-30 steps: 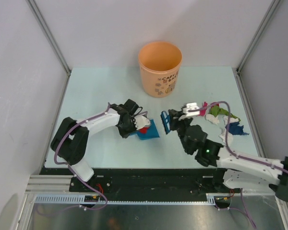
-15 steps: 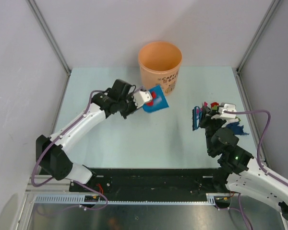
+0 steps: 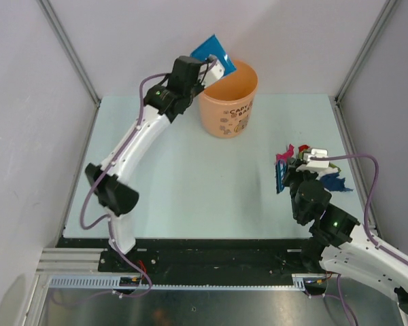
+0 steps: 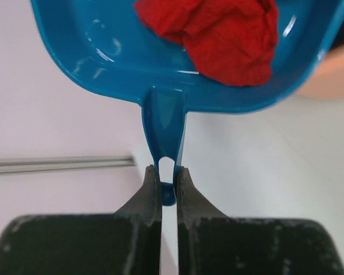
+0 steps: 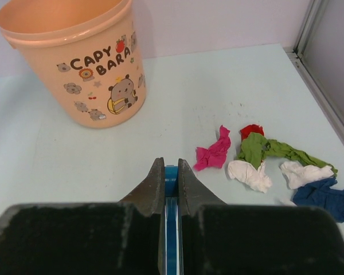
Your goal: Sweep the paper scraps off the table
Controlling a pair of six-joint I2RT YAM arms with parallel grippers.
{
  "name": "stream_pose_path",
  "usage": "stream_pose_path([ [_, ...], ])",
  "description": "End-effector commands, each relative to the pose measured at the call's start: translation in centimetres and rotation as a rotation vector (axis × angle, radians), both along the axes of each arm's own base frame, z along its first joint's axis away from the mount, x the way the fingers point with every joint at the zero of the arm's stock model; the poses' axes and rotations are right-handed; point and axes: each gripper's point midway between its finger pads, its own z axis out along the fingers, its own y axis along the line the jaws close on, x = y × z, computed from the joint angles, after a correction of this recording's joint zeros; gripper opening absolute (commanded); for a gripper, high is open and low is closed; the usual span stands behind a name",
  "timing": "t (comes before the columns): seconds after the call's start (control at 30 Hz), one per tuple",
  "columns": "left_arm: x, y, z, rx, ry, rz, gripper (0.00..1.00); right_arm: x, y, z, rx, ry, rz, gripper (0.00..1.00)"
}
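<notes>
The dustpan (image 3: 209, 49), pinched by the left claw (image 4: 167, 177), has been raised to the bucket's (image 3: 226, 109) 11 o'clock rim. The brush (image 3: 279, 178) is pinched by the right claw (image 5: 171, 172); paper scraps (image 5: 253, 150) lie at the counter's (image 3: 190, 176) 3 o'clock.

Pale grey walls (image 3: 122, 41) stand on three sides, joined by slim metal corner posts (image 3: 69, 53), evenly lit.

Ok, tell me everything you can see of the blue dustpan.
The dustpan is glossy blue plastic: a shallow tray with a rounded raised rim and a thin flat handle. The left gripper pinches that handle, jaws shut on it. One crumpled red paper scrap lies in the tray. From above, it hangs tilted at the far-left rim of the orange bucket, well off the table. Whether it touches the bucket I cannot tell.
</notes>
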Motion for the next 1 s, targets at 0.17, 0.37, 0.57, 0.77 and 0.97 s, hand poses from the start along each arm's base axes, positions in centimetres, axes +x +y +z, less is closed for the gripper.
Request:
stream_pose_path([
  [0.17,6.5,3.6,7.6,0.456,-0.291,0.309,0.00,-0.3,-0.5,-0.4,0.035,-0.004,-0.005,0.00],
  [0.37,6.3,2.6,9.9,0.753,-0.501,0.330,0.00,-0.4,-0.7,-0.4,0.034,-0.004,-0.005,0.00],
  [0.57,5.1,1.5,11.0,0.866,-0.638,0.338,0.00,-0.5,-0.7,-0.4,0.031,-0.009,0.000,0.00],
  [0.77,4.3,1.4,11.0,0.923,-0.712,0.347,0.00,-0.5,-0.6,-0.4,0.031,-0.007,0.012,0.00],
  [0.97,3.6,1.9,11.8,0.875,-0.761,0.389,0.00,-0.4,-0.6,-0.6,0.001,-0.005,0.007,0.00],
])
